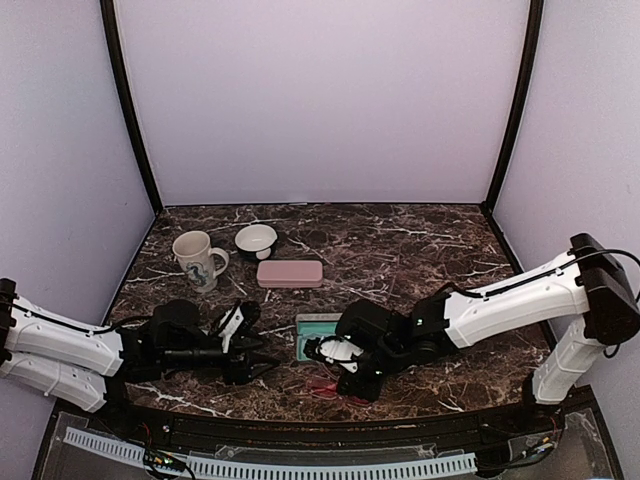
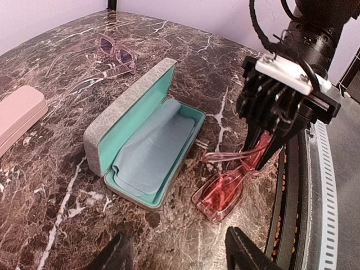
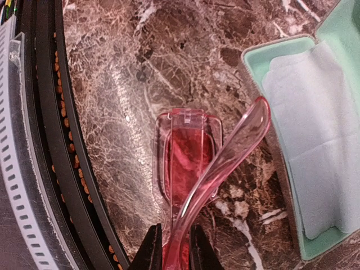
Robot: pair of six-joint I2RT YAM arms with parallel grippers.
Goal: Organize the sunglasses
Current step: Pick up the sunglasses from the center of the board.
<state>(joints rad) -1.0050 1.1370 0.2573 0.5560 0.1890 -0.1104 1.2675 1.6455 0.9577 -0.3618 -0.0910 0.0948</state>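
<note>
A mug [image 1: 198,260], bowl [image 1: 256,240] and pink case [image 1: 290,273] sit beyond the open grey case [image 2: 121,112].

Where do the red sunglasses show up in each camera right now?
Top external: red sunglasses bottom centre, just below the open case.
Left wrist: red sunglasses lower right, right of the open case.
Right wrist: red sunglasses centre, reaching the bottom edge.
Shared landmark: the teal-lined open case.

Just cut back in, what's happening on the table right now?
The right end effector is pinched shut on one temple of the red sunglasses, which are right beside the open grey case with a blue cloth inside. The left end effector hangs open and empty nearby. A second pair of sunglasses lies farther back, not yet cased.
</note>
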